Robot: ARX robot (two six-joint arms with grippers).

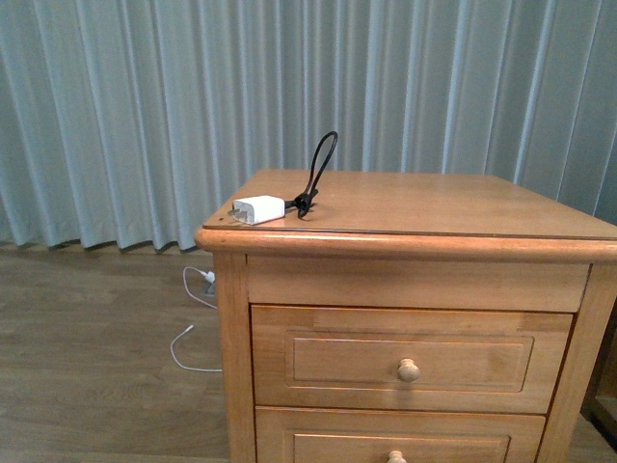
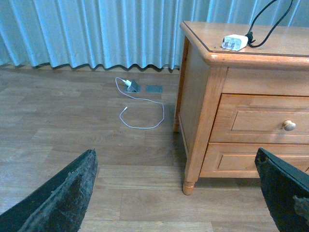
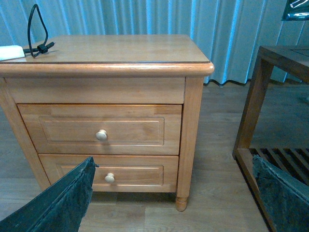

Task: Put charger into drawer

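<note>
The white charger [image 1: 257,209] lies near the front left corner of the nightstand top [image 1: 434,207], its black looped cable [image 1: 318,174] arching up behind it. In the left wrist view the charger [image 2: 234,42] sits high on the stand; in the right wrist view only its edge [image 3: 10,52] shows. The upper drawer [image 1: 405,359] is closed, its round pale knob [image 1: 409,369] facing me. My left gripper [image 2: 178,193] hangs open high over the floor, left of the stand. Open too, my right gripper [image 3: 176,193] is in front of the stand, far from the drawer [image 3: 101,130].
The lower drawer [image 3: 110,172] is closed too. A thin white cable [image 2: 140,113] lies looped on the wood floor to the left of the stand, by a floor socket [image 2: 133,86]. A dark wooden slatted rack [image 3: 270,96] stands to the right. Curtains [image 1: 193,96] hang behind.
</note>
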